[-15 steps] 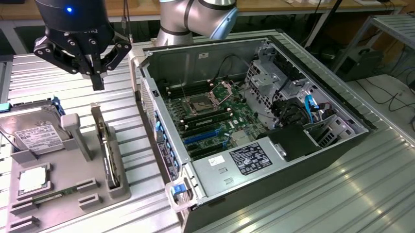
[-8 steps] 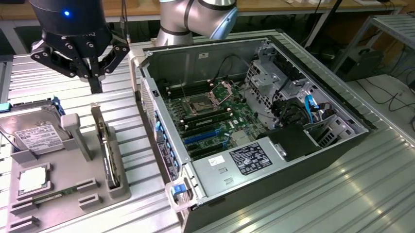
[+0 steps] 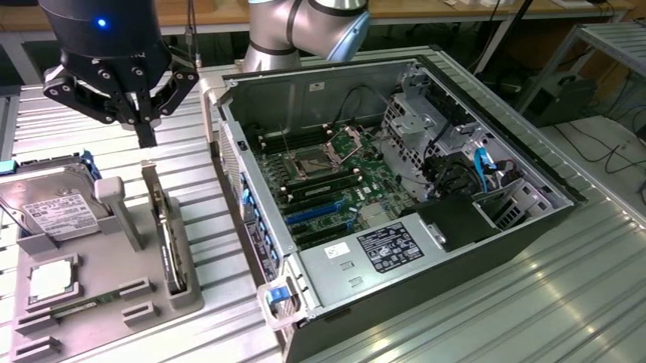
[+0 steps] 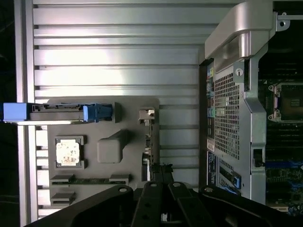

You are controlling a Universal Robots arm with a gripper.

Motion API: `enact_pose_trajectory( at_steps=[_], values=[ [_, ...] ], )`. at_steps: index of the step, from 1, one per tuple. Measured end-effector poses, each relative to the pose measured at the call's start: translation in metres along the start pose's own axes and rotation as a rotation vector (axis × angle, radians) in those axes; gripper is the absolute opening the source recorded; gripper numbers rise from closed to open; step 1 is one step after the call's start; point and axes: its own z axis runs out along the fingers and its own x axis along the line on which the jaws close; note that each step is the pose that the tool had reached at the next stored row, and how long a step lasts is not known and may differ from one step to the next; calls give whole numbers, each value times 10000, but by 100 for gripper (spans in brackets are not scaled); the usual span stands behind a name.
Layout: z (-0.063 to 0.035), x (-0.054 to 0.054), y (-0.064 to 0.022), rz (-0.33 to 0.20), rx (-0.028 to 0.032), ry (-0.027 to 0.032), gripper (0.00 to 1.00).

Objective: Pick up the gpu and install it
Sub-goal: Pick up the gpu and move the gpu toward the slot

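Above the grey fixture (image 3: 96,261) on the worktop (image 3: 192,159), the tool (image 3: 147,134) hangs empty, seemingly clenched on nothing. The gpu (image 3: 166,234) stands edge-on in its slot. A clean grasp needs the tool released and squared across the slab. The wrist view shows tool and card nearly aligned; the exterior view shows them apart

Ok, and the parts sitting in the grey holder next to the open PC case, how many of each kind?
hard drive: 1
CPU chip: 1
gpu: 1
memory stick: 1
Total: 4
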Motion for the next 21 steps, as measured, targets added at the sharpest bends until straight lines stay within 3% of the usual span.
enact_pose_trajectory(
  at_steps=[9, 12, 14, 20, 21],
  values=[
    [0, 0, 0, 0, 1, 0, 11],
    [-1, 0, 0, 0, 1, 1, 29],
    [0, 0, 0, 0, 0, 0, 29],
    [0, 0, 0, 0, 1, 0, 65],
    [0, 0, 0, 0, 1, 1, 65]
  ],
)
